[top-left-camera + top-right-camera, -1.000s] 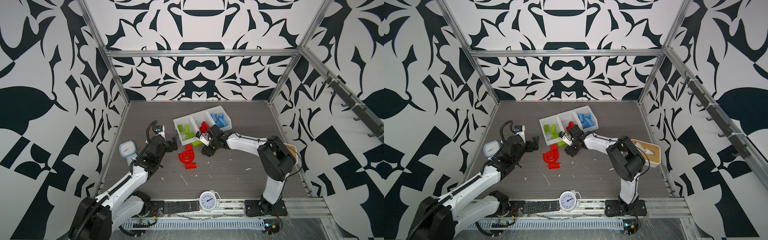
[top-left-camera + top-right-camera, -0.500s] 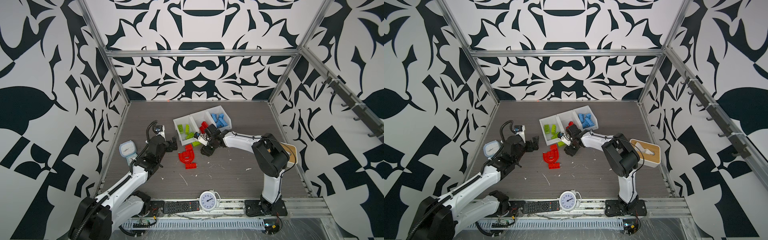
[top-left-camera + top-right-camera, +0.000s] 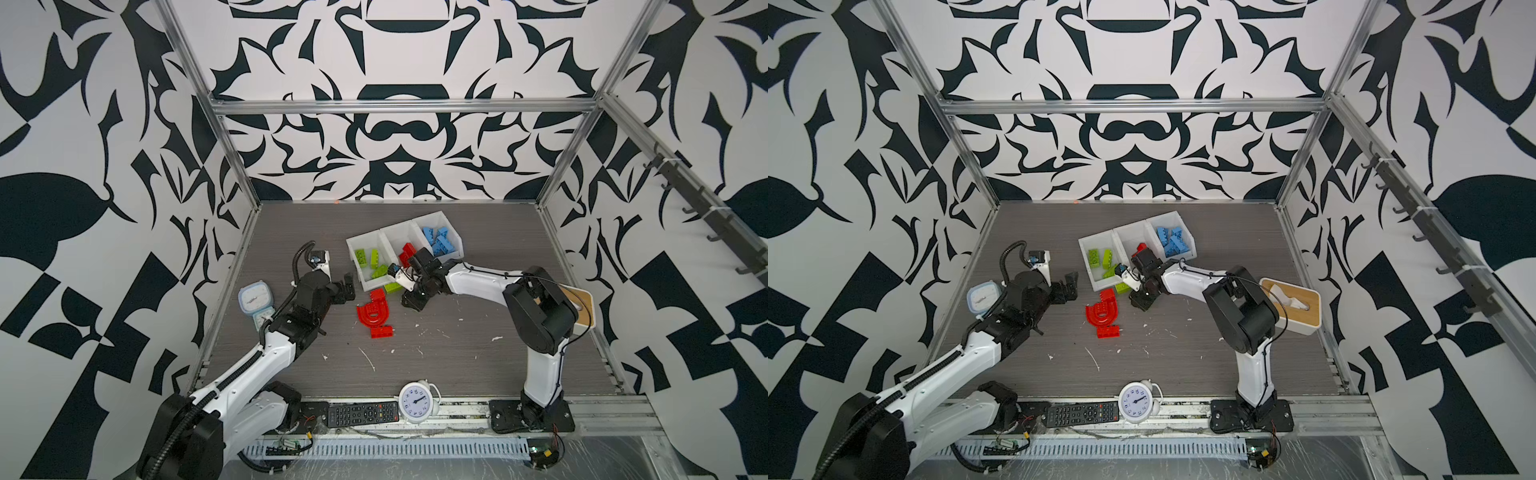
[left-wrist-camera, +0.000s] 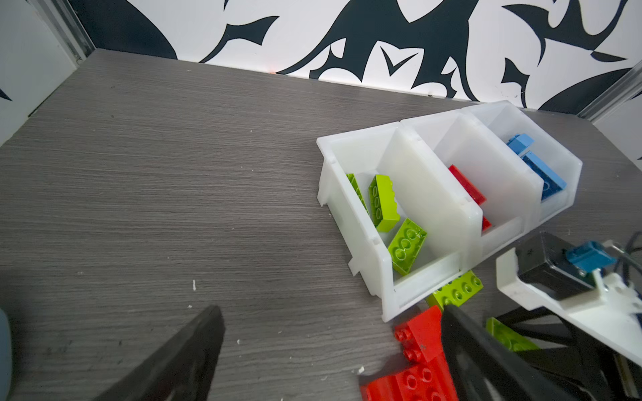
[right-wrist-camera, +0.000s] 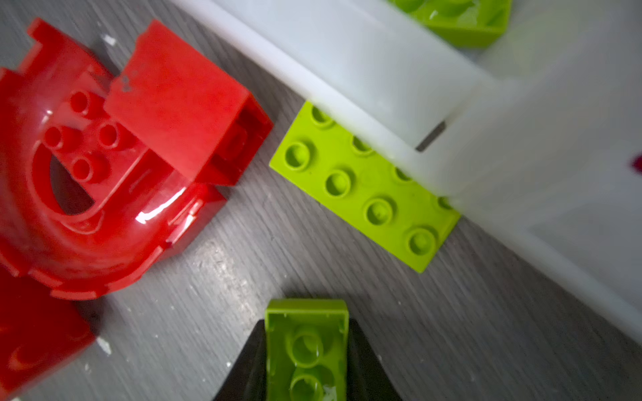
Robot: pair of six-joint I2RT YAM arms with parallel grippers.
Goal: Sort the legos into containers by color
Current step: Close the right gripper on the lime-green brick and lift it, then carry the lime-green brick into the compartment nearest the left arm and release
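**Containers** (image 4: 351, 222): three white bins joined in a row on the counter (image 3: 457, 345).
- The end bin nearest the left arm holds lime bricks (image 3: 360, 256).
- The middle bin holds red bricks (image 3: 407, 250).
- The far end bin holds light blue bricks (image 3: 436, 245).

**Right hand** (image 3: 412, 296): just in front of the containers' lowered fronts. It is clamped on a small lime brick (image 5: 305, 347), whose hollow underside faces the wrist. I cannot tell whether the brick has left the counter.

**Lime plate** (image 5: 364, 187): lies flat, with one long edge tucked under the containers' front lip.

**Red arch piece** (image 3: 374, 312): loose in front of the containers. A red block (image 3: 377, 296) sits on its far end, and a small red brick (image 3: 382, 331) lies at its near side.

**Left hand** (image 3: 347, 286): jaws wide apart and empty, beside the containers' lime end.

**Hazards, as I judge them:**
- The brick is pinched near the fingertips, so it could twist out on the lift.
- The hand stands nearer the middle bin, so an early release would put lime among the red.
- A low carry could catch the front lip and shove the containers.

**Change from a second ago:**
- The right hand stood wider then and has now closed on the brick, and its elbow has swung slightly inward.
- The left arm and the loose reds are where they were.
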